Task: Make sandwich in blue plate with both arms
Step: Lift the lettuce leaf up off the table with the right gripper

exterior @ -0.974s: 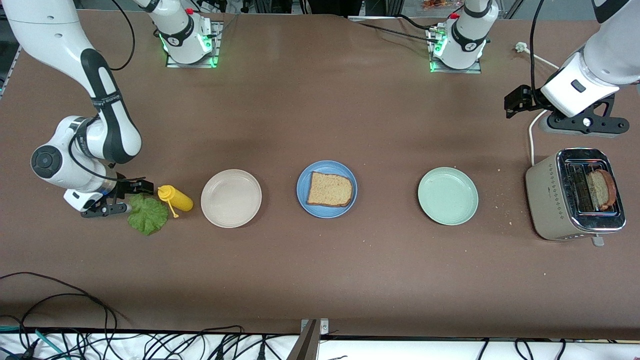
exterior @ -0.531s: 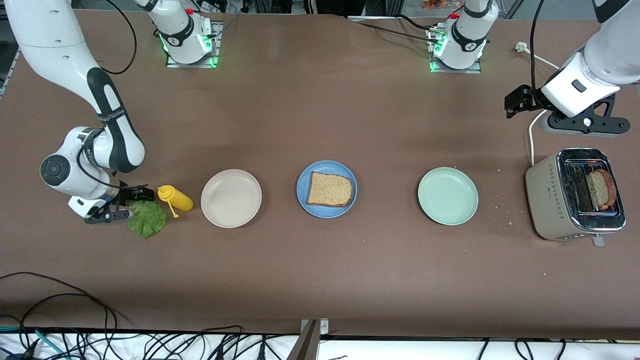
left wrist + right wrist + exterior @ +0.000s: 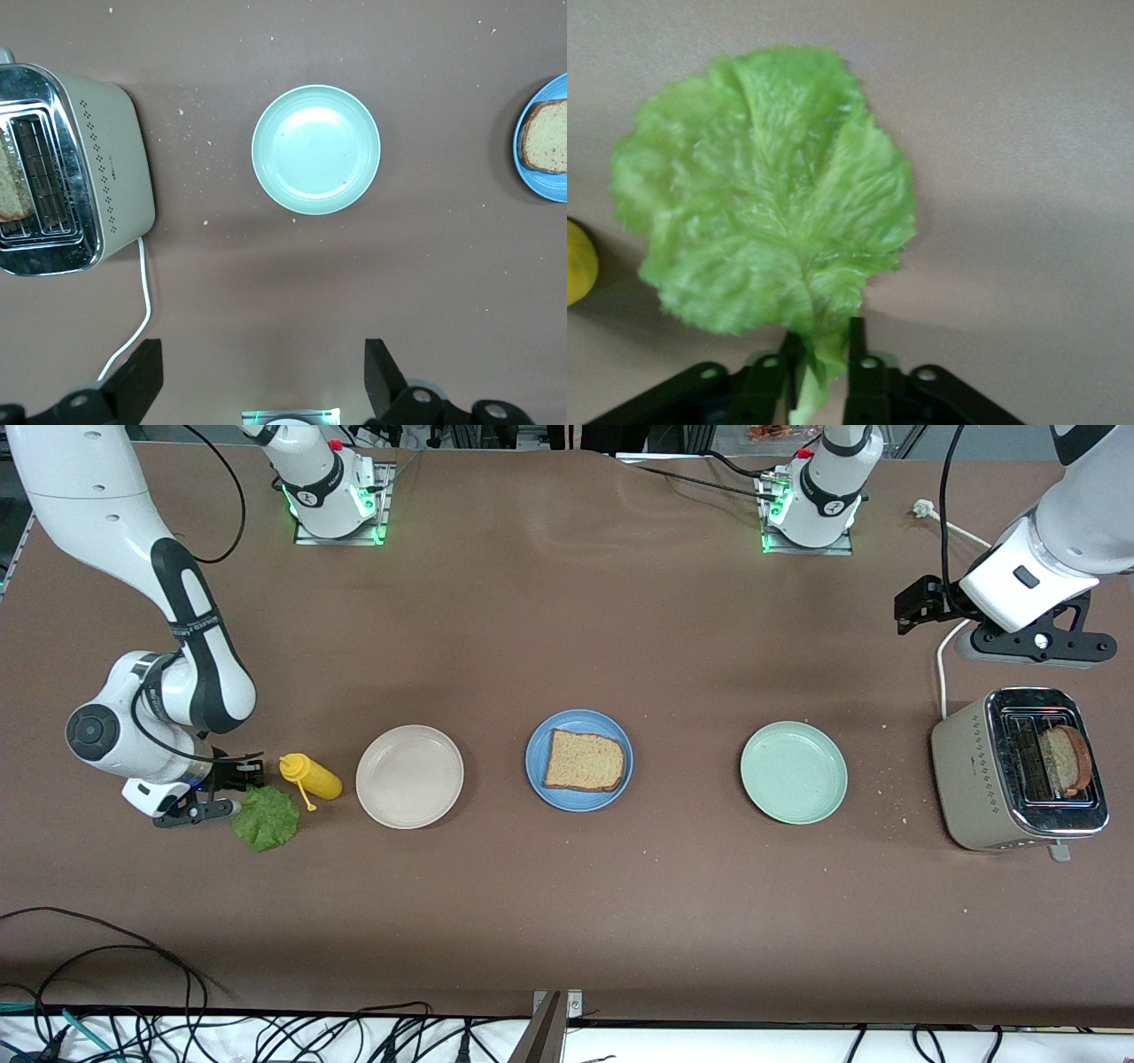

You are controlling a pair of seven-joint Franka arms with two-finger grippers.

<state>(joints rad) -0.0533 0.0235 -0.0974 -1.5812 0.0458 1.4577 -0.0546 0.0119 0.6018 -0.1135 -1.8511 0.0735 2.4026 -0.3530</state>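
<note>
Right gripper (image 3: 819, 359) low at the right arm's end of the table, fingers closing on the stem of the lettuce leaf (image 3: 265, 818); leaf still on the table. Blue plate (image 3: 535, 775) with one bread slice (image 3: 583, 761) toward the table's middle, past the yellow squeeze bottle (image 3: 311, 777) and beige plate (image 3: 409, 776) along the carry path. Left gripper (image 3: 261, 376) waiting, fingers wide and empty, near the toaster (image 3: 1014, 769) holding the second slice (image 3: 1063, 760); pale green plate (image 3: 793, 771) between.
</note>
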